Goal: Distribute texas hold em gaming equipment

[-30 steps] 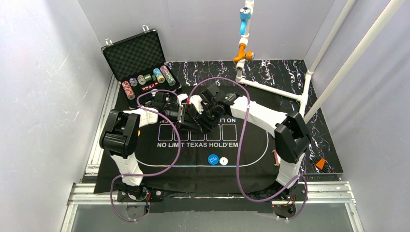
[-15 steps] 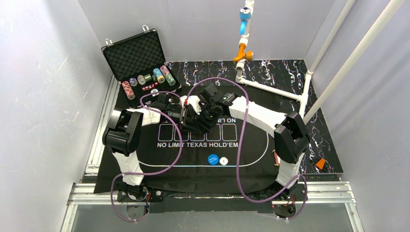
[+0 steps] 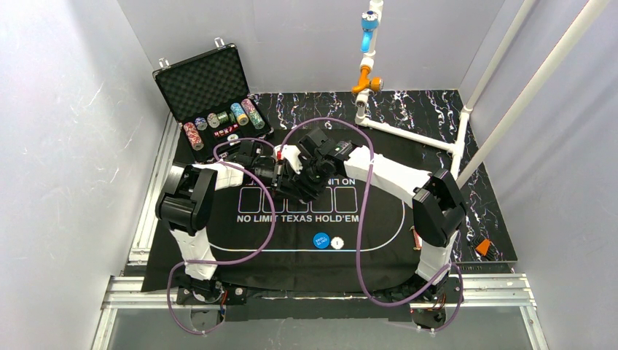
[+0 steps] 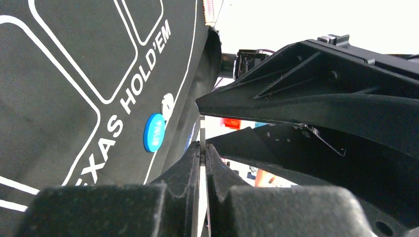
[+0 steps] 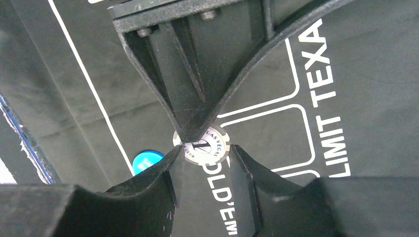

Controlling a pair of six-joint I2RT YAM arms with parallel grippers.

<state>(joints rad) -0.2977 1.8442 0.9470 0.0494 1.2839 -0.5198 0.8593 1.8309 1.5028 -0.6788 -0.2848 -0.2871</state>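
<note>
**A:** What had changed over the last second?

**B:** The left arm had shifted only slightly toward the right one over the middle of the mat (image 3: 291,235).

**A:** Take it from the left, then.

**B:** At the back left stood the open case (image 3: 200,80), with foam in its lid; rows of chips (image 3: 218,120) lay in its tray, close beside the left arm.

**A:** And the left gripper?

**B:** The left gripper (image 4: 202,150) was pinched all but shut on the flat faces of a single chip (image 5: 211,146); from its own camera the chip showed only as a thin edge between the tips.

**A:** Where was that chip?

**B:** Between the two grippers, over the printed boxes of the mat; its pale face, lettered "LAS VEGAS", was turned toward the right wrist camera; one left finger lay across its upper part.

**A:** The right gripper?

**B:** The right gripper (image 5: 203,150) stood part open with the chip spanning the gap; its fingers (image 5: 163,182) lay against the rim, one on each side; both grippers had hold of it.

**A:** Further right?

**B:** Nearer the arms' bases, a blue button (image 3: 321,240) lay on the mat; a white button (image 3: 337,242) sat just beside it, touching or not I could not tell; white pipes (image 3: 412,135) ran along the back right.
</note>
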